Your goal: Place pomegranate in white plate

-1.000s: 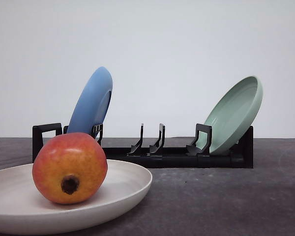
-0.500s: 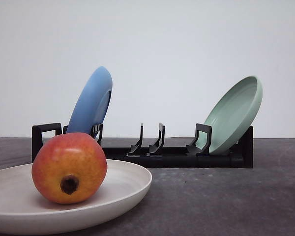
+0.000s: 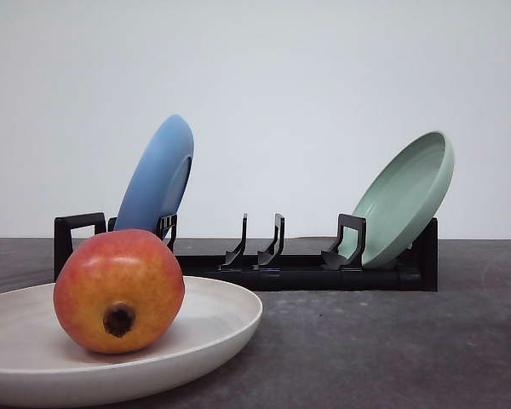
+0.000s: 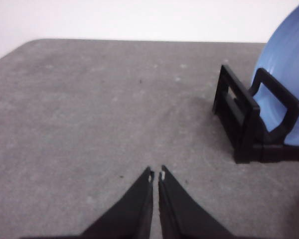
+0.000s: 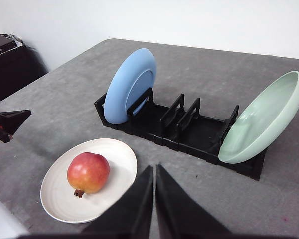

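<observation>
One pomegranate (image 3: 119,290) sits nearest us in the front view, resting in the white plate (image 3: 213,317) near its middle. Its dark calyx end faces forward and slightly down toward the camera, so its calyx-to-stem axis runs roughly front to back; the fruit is too round for us to name a long axis. From the right wrist view we see the same pomegranate (image 5: 88,173) near the plate's (image 5: 120,154) middle, calyx low at the near side.

Behind the plate, on the grey table (image 3: 392,341), stands a black rack (image 3: 298,264). A blue plate (image 3: 157,175) leans in its left end and a pale green plate (image 3: 404,200) leans in its right end, both tilted.

We see the left fingers (image 4: 156,175) drawn together with a thin slit between the tips, holding nothing, over bare table near the rack's end. The right fingers (image 5: 154,169) are likewise nearly touching and hold nothing.

Against a second ago, the pomegranate has not moved on the plate; the plate and rack look the same.
</observation>
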Motion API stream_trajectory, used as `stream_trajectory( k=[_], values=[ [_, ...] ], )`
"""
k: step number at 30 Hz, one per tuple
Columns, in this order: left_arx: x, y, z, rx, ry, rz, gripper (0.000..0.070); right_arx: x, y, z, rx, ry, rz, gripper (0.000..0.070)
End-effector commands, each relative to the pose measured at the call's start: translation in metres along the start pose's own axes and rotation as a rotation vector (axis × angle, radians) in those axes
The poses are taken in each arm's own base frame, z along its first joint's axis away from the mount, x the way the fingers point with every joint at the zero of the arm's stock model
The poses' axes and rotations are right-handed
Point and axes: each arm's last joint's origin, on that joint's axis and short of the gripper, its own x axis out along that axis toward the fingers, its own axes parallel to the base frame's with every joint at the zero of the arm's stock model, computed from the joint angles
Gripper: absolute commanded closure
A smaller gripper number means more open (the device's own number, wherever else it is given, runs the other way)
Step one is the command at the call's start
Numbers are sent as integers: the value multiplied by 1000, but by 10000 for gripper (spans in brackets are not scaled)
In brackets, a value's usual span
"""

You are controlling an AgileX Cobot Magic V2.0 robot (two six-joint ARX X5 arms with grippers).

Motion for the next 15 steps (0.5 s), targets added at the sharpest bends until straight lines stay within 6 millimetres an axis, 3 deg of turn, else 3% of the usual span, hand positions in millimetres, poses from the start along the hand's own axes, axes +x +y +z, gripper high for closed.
stream_trajectory(
  k=[1, 15],
  values=[
    [1, 1, -3, 39, 8, 8, 700, -2, 1, 3, -6, -17, 10, 699],
    [0, 4, -3, 32, -3, 35, 700, -2, 1, 3, -7, -18, 10, 699]
  ],
)
